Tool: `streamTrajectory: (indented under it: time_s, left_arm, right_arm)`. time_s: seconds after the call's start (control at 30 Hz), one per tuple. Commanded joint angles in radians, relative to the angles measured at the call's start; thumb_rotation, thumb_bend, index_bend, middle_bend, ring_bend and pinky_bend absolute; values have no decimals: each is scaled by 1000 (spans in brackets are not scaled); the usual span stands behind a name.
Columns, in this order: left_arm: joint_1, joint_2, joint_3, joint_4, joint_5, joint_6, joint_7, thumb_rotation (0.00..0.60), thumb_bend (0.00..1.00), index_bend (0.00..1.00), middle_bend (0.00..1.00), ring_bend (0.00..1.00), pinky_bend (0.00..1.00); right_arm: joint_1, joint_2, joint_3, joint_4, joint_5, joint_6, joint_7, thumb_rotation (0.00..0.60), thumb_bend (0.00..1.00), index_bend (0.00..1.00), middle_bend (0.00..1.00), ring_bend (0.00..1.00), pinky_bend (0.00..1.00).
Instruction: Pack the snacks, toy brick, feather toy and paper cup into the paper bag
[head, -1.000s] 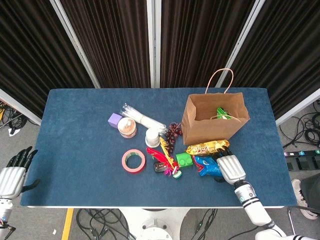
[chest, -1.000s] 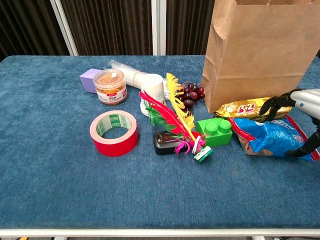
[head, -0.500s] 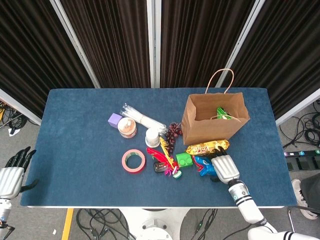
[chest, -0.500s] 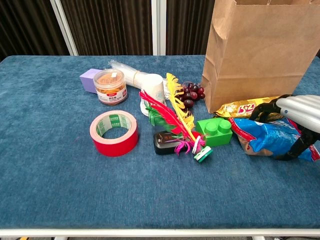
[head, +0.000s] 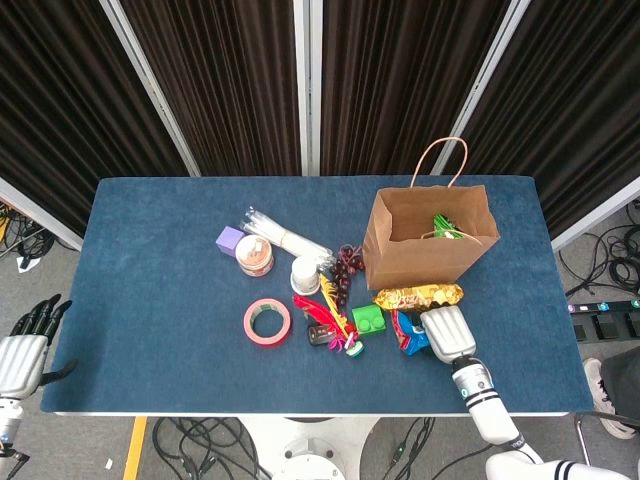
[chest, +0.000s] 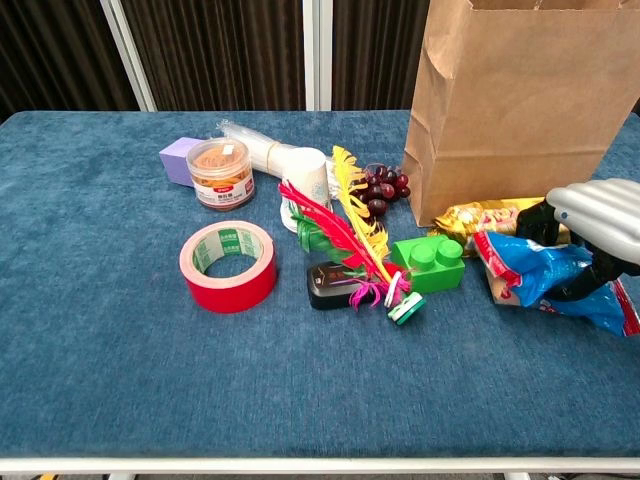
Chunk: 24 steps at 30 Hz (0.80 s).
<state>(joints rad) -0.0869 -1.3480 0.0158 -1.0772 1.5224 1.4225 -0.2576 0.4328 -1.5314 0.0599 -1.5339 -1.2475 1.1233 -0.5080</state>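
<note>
The right robot hand (chest: 590, 225) closes around a blue snack packet (chest: 545, 280) on the counter (chest: 120, 350), just in front of the open paper bag (head: 430, 240), while the left robot hand (head: 25, 350) hangs off the counter's near left corner holding nothing, fingers apart. A gold snack packet (chest: 485, 215) lies touching the foot of the bag, beside the blue one. Both packets look light, crinkly and slippery, with soft contents that would crush under a hard squeeze, so a broad hold across the middle seems safer than a pinch at a sealed end. The green toy brick (chest: 430, 265) is rigid and can be taken by its flat sides. The feather toy (chest: 345, 240), lying beside it, is likely best lifted by its base, not its flimsy plumes. The paper cup (chest: 305, 185), standing near some grapes (chest: 382, 187), is thin-walled and would dent easily.
</note>
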Motion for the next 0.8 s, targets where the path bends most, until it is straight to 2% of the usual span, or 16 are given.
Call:
streamTrajectory:
  time_s: [0.03,0.23,0.37,0.67,0.8]
  left_arm:
    - [0,0,1,-2,2,1,1,600,257,104,85,24,166]
    - [-2,1,1,-9,4,1,6,600,257,104,85,24,166]
    - [-2,5,0,-17,6,4,9,600,257,104,84,24,166]
    - [-9,20,-5,-52,9,8,23,600,257,104,85,24,166]
    - [-10,24,-4,-66,12,11,31,600,257,104,85,24,167]
  right_arm:
    - [-11,16,-2,-16,-25,31,13,600,260,661,555,432,503]
    - [-30,55,-4,-67,-70,81,41,600,302,701,585,465,539]
    - [-41,101,-4,-143,-131,134,44,600,313,703,587,466,543]
    - [-61,250,3,-429,-322,259,-47,600,317,703,587,466,544]
    - [-48,299,33,-556,-394,275,-123,600,317,704,587,466,544]
